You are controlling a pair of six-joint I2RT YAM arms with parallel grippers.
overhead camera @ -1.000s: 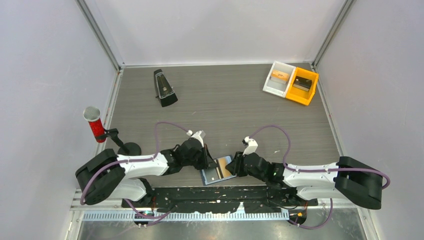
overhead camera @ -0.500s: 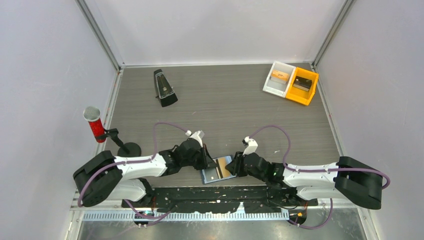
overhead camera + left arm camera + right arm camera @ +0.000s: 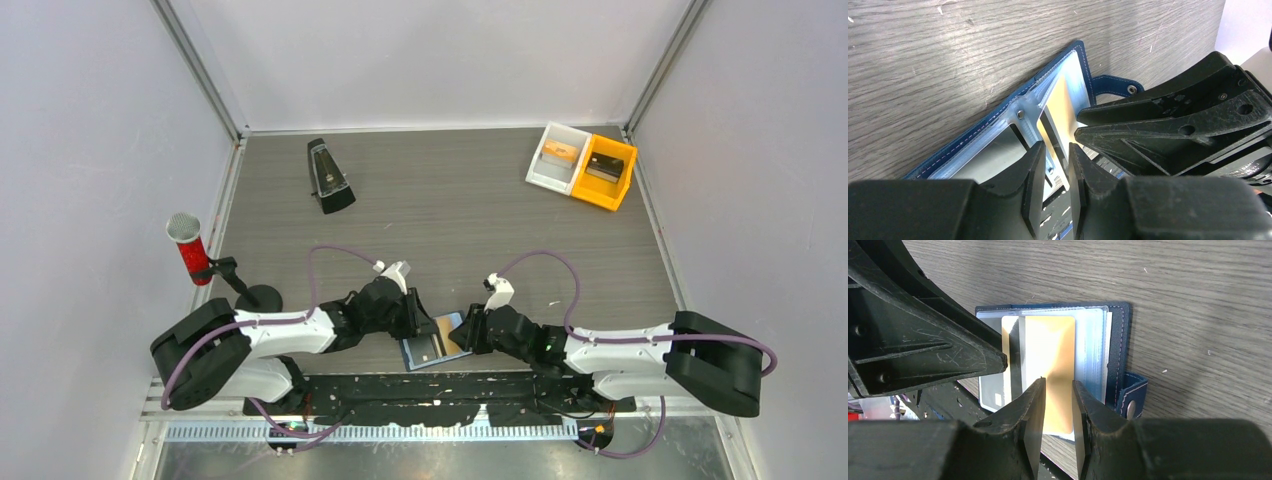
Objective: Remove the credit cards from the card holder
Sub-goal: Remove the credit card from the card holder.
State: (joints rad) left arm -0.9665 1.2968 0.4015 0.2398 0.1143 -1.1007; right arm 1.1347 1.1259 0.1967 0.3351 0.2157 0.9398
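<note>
Bins stand touching side by side at 1 o'clock on the table (image 3: 450,220): a white bin (image 3: 540,172) with an orange block (image 3: 561,152) in it, and an orange bin (image 3: 600,196) holding something dark (image 3: 605,167) (too small to name). The card holder (image 3: 1119,335) lies open at 6 o'clock, against the near edge, its snap tab (image 3: 1132,395) sticking out. The orange-yellow card (image 3: 1050,350) juts partly from its slot toward the holder's middle; a whitish card (image 3: 990,385) lies just beside it.

The left gripper (image 3: 1057,147) and the right gripper (image 3: 1057,382) meet over the holder from 9 and 3 o'clock. Each has its fingers slightly parted and clamps nothing. The orange-yellow card shows through the right one's gap.

A metronome (image 3: 325,175) at 11 o'clock and a red microphone (image 3: 188,245) at the 9 o'clock edge stand well apart from the holder, with bare table between.
</note>
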